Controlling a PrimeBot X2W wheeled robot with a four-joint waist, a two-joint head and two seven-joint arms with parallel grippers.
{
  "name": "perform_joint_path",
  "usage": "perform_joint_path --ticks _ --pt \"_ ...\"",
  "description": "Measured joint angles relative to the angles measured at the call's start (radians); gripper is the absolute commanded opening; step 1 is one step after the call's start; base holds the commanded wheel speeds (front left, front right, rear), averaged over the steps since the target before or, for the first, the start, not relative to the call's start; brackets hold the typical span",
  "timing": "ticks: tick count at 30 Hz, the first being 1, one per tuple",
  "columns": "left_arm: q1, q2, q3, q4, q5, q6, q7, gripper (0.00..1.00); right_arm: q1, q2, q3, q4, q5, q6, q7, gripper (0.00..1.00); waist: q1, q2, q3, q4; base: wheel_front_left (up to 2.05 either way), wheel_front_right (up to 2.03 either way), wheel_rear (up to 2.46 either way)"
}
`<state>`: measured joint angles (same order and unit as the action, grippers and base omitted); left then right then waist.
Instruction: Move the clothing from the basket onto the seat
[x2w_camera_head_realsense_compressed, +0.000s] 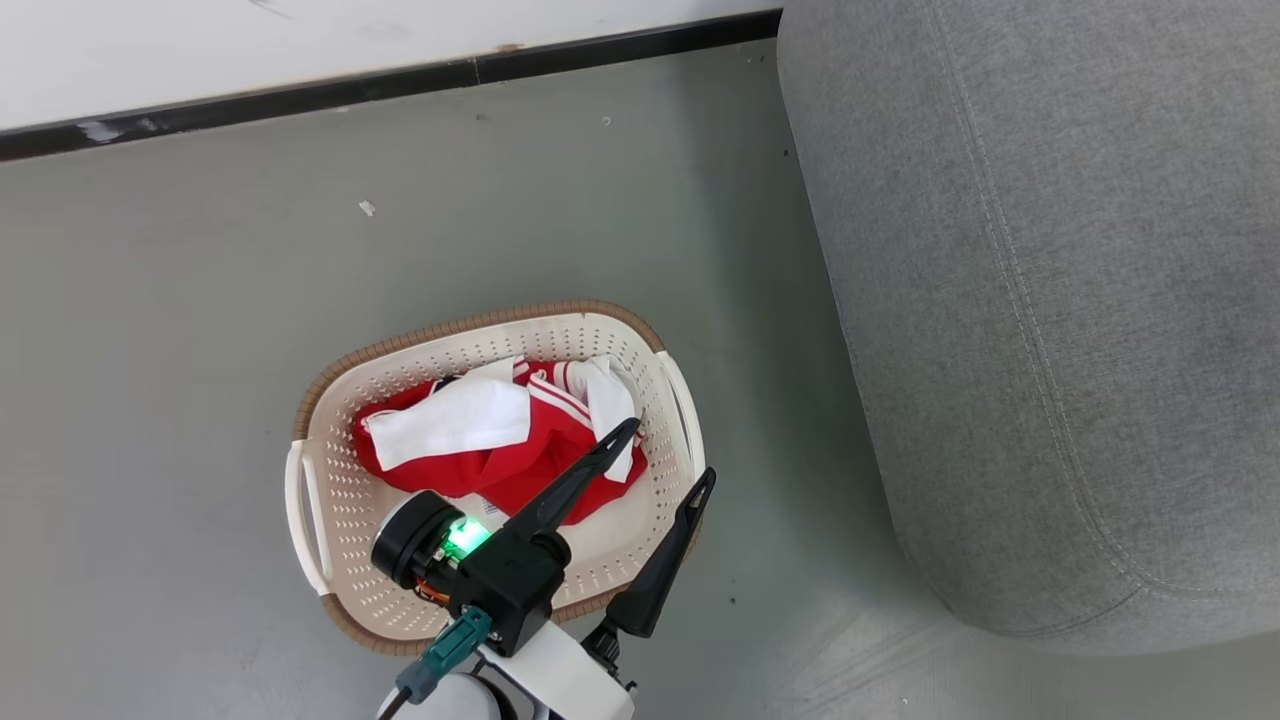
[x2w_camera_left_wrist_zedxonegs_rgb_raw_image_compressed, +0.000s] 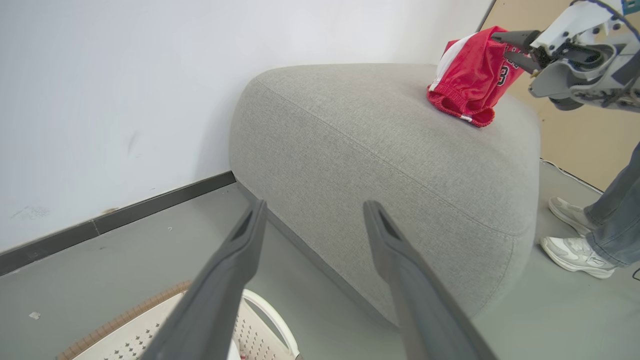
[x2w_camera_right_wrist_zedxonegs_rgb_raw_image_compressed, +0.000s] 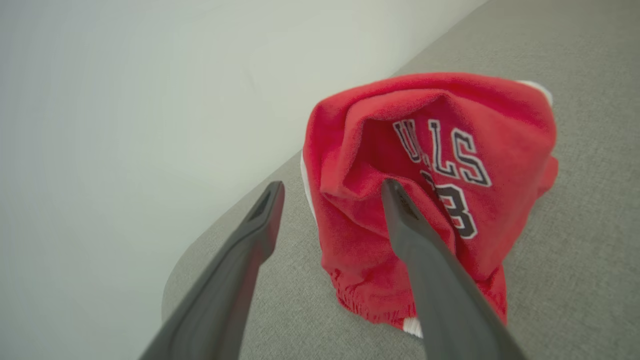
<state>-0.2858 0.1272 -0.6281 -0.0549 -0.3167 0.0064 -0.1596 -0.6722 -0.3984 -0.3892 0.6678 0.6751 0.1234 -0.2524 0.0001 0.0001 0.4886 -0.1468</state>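
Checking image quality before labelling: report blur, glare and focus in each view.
Head view: sharp, evenly lit; a green light glows at the left gripper's base. Left wrist view: own fingers blurred, seat crisp. Right wrist view: own fingers soft, clothing lettering readable, wall washed out.

person cropped to legs, basket mostly cropped

The grey floor carries the basket at lower centre of the head view and the seat along the right side, near each other but apart. In the left wrist view's upper right, red clothing rests bunched on the seat's top; a person's shoes stand on the floor.
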Motion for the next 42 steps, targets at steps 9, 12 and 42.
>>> perform_joint_path --ticks 9,12,42 --pt "0.0 -0.009 0.015 0.03 -0.018 0.0 -0.02 1.0 0.098 0.08 0.019 -0.086 -0.018 0.0 -0.003 1.0 0.0 -0.0001 -0.044 0.003 0.0 0.0 0.0" --pt "0.0 -0.014 0.028 0.04 -0.022 0.005 -0.031 1.0 0.125 0.094 0.023 -0.108 -0.026 0.0 -0.003 1.0 0.0 0.0 -0.06 0.003 0.0 0.0 0.0" --pt "0.053 -0.028 0.176 0.161 -0.077 0.088 -0.081 1.0 0.332 0.17 0.289 -0.348 -0.227 0.0 -0.003 1.0 0.0 0.0 -0.252 0.067 0.0 0.0 0.0"
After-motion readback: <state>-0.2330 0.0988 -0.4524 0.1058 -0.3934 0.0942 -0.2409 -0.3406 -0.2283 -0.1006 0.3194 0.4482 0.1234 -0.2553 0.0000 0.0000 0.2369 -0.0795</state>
